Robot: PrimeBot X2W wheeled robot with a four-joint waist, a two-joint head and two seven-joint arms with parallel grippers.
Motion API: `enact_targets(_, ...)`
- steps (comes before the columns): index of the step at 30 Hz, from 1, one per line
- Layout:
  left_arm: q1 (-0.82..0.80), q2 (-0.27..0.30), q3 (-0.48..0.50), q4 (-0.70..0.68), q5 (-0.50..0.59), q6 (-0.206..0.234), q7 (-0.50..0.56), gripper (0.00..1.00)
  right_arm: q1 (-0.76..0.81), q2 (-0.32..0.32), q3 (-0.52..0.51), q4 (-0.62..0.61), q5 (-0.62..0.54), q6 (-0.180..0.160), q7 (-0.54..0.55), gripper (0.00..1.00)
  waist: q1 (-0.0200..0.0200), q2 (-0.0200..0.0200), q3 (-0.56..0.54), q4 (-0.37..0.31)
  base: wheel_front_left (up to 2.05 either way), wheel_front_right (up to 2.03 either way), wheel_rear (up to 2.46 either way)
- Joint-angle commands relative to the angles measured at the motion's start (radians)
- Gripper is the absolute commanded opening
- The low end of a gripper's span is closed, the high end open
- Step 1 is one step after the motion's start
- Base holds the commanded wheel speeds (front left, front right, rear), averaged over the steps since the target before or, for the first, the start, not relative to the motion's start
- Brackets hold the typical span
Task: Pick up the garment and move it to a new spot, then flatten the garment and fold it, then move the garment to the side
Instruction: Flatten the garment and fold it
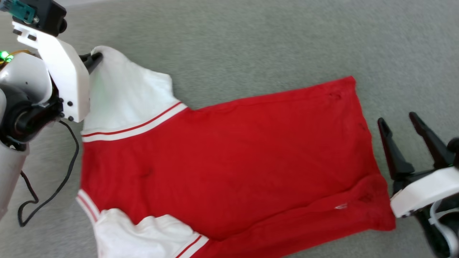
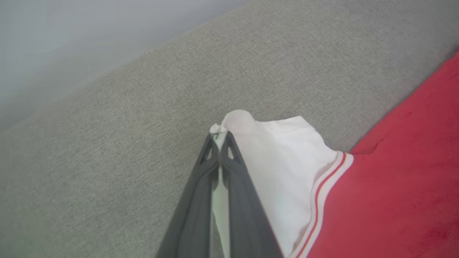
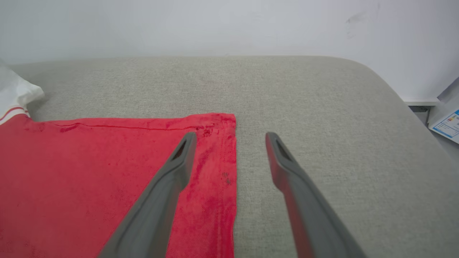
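The garment (image 1: 229,157) lies spread flat on the grey cushion, a red body with white sleeves and red-and-white striped trim, its plain side up. My left gripper (image 1: 96,59) is shut on the tip of the far white sleeve (image 2: 283,157); in the left wrist view white cloth is pinched between the closed fingertips (image 2: 227,143). My right gripper (image 1: 397,120) stands open just past the garment's hem at the right. In the right wrist view the gripper (image 3: 231,136) straddles the hem edge (image 3: 233,161), one finger over red cloth, the other over bare cushion.
The grey fabric cushion (image 1: 251,43) stretches far beyond the garment. A black cable (image 1: 57,186) hangs from my left arm at the lower left. A white wall (image 3: 215,25) lies behind the cushion, with a printed paper (image 3: 448,123) past its right corner.
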Motion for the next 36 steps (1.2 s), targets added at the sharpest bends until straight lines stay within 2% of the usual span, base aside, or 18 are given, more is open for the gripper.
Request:
enact_targets(1, 0.013, 0.003, -0.004, -0.017, 0.004, -0.005, -0.012, 0.0, -0.027, -0.019, -0.001, -0.013, 0.012, 0.0, 0.052, 1.0, -0.0001, -0.0001, -0.041, 0.047, 0.0, 0.0, 0.0)
enact_targets(3, 0.034, 0.002, -0.007, -0.061, 0.002, -0.005, -0.026, 0.0, -0.051, -0.064, -0.001, -0.023, 0.036, 0.0, 0.158, 1.0, -0.0001, -0.0001, -0.052, 0.069, 0.0, 0.0, 0.0)
enact_targets(5, 0.06, 0.007, -0.007, -0.111, -0.005, -0.004, -0.036, 0.0, -0.08, -0.139, 0.018, -0.029, 0.04, -0.001, 0.276, 1.0, -0.0001, -0.0001, -0.055, 0.091, 0.0, 0.0, 0.0)
enact_targets(10, 0.132, 0.025, 0.003, -0.245, -0.021, 0.01, -0.056, 0.0, -0.179, -0.255, 0.032, 0.002, 0.112, -0.001, 0.551, 1.0, -0.0001, -0.0001, -0.042, 0.143, 0.0, 0.0, 0.0)
enact_targets(15, 0.196, 0.043, 0.009, -0.377, -0.032, 0.026, -0.069, 0.0, -0.298, -0.303, 0.033, 0.08, 0.167, -0.001, 0.745, 1.0, -0.0001, -0.0001, -0.01, 0.187, 0.0, 0.0, 0.0)
enact_targets(18, 0.223, 0.033, 0.007, -0.437, -0.051, 0.031, -0.077, 0.0, -0.358, -0.332, 0.067, 0.14, 0.158, 0.0, 0.806, 1.0, -0.0001, -0.0001, 0.012, 0.215, 0.0, 0.0, 0.0)
enact_targets(24, 0.247, 0.034, -0.004, -0.518, -0.035, 0.042, -0.085, 0.0, -0.444, -0.338, 0.116, 0.264, 0.146, -0.001, 0.873, 1.0, -0.0001, -0.0001, 0.046, 0.26, 0.0, 0.0, 0.0)
enact_targets(33, 0.264, 0.017, -0.008, -0.553, -0.04, 0.047, -0.108, 0.0, -0.432, -0.316, 0.192, 0.412, 0.131, -0.001, 0.896, 1.0, -0.0001, -0.0001, 0.069, 0.297, 0.0, 0.0, 0.0)
enact_targets(34, 0.266, 0.02, -0.009, -0.548, -0.032, 0.046, -0.111, 0.0, -0.427, -0.309, 0.2, 0.428, 0.138, -0.001, 0.894, 0.75, -0.0001, -0.0001, 0.07, 0.3, 0.0, 0.0, 0.0)
enact_targets(36, 0.272, 0.017, -0.016, -0.54, -0.028, 0.04, -0.122, 0.0, -0.419, -0.309, 0.215, 0.448, 0.147, 0.0, 0.884, 0.0, -0.0001, -0.0001, 0.067, 0.305, 0.0, 0.0, 0.0)
